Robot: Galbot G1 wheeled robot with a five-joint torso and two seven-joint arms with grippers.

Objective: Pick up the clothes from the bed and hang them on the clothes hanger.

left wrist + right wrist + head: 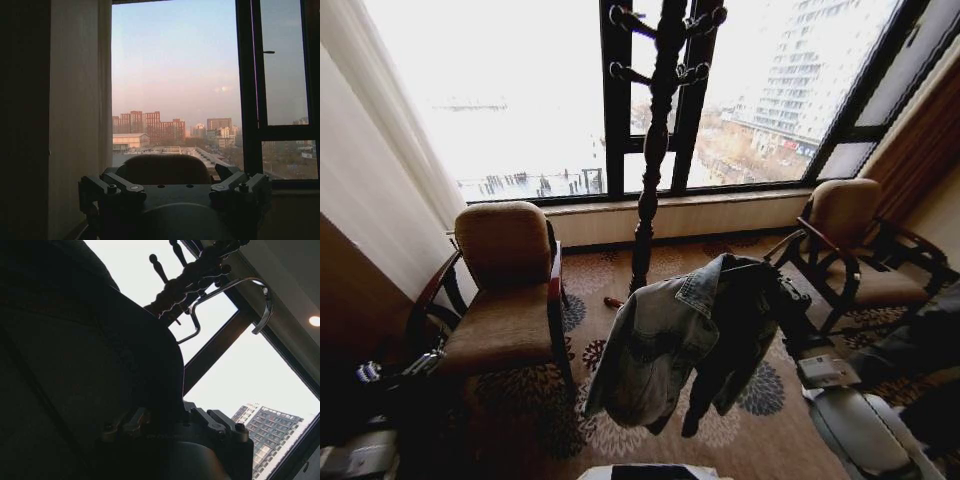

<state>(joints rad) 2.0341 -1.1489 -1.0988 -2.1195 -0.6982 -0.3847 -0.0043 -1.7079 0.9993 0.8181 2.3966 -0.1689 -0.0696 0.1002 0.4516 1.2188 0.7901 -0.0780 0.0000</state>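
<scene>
Hung low and centre in the head view: denim jacket (670, 340), clamped by right gripper (170, 427), silver hanger hook (235, 295) above it beside the coat stand (655, 140). Open carpet (760, 440) between armchairs (505, 290). Left gripper (175, 192) spread wide, empty. No legible writing.

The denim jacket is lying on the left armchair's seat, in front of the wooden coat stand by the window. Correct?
Not quite. The denim jacket hangs in the air at the right gripper, not on the left armchair; the head view shows it. It is in front of the coat stand by the window.
</scene>
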